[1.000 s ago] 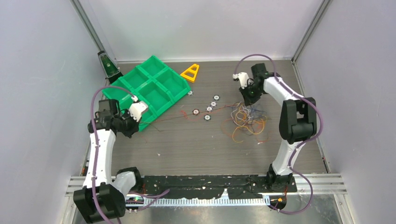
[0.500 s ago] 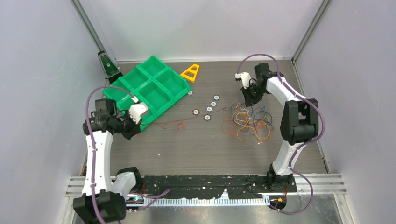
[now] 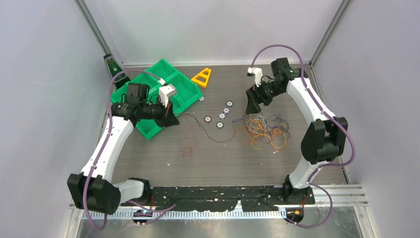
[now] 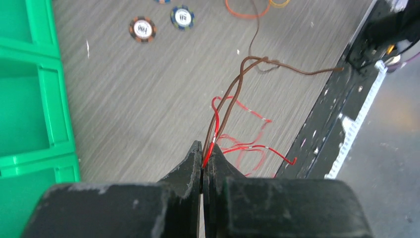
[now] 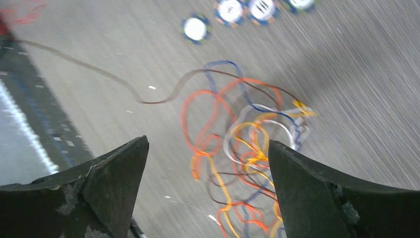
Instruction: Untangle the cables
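Judged mid-separation: found left gripper (image 4: 203, 161) pressed together on red strand (image 4: 250, 147) and brown strand (image 4: 297, 73), just beside the green tray (image 3: 184, 89) toward the far left corner of the table (image 3: 223, 163). Noted brown strand running across mid-table into the cables (image 3: 263, 131), bunched toward the right edge. Found right gripper (image 5: 208, 148) spread wide above that bunch, holding nothing. Next move likely calls for pinning the bunch, then drawing the brown strand clear without dragging loops along. Recorded grey wood-grain surface, ringed discs (image 3: 221, 115) and yellow triangle (image 3: 202, 77) farther back, pale walls on three sides.
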Robot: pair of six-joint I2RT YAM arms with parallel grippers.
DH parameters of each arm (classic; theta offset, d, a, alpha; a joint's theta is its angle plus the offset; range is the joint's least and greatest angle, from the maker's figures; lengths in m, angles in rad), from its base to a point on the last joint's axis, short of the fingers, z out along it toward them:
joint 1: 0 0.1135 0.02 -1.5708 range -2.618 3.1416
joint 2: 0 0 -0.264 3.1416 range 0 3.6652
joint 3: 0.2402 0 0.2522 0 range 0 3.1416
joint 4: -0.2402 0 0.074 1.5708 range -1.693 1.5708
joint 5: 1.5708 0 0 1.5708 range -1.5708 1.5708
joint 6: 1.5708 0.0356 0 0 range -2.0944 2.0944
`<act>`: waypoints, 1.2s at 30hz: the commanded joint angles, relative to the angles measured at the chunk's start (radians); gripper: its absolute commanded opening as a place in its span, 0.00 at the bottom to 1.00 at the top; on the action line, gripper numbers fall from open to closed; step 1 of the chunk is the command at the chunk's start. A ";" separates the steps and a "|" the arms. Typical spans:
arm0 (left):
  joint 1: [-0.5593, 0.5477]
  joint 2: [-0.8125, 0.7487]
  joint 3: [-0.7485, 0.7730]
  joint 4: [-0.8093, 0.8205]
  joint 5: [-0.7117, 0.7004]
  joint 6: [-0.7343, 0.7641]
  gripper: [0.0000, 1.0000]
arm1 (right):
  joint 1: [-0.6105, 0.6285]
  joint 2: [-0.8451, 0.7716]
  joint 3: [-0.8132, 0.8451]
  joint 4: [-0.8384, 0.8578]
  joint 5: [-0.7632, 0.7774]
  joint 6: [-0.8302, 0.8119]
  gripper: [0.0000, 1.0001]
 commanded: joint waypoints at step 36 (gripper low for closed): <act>-0.064 0.102 0.019 0.255 -0.218 0.002 0.74 | 0.115 0.081 -0.202 0.416 -0.375 0.534 0.05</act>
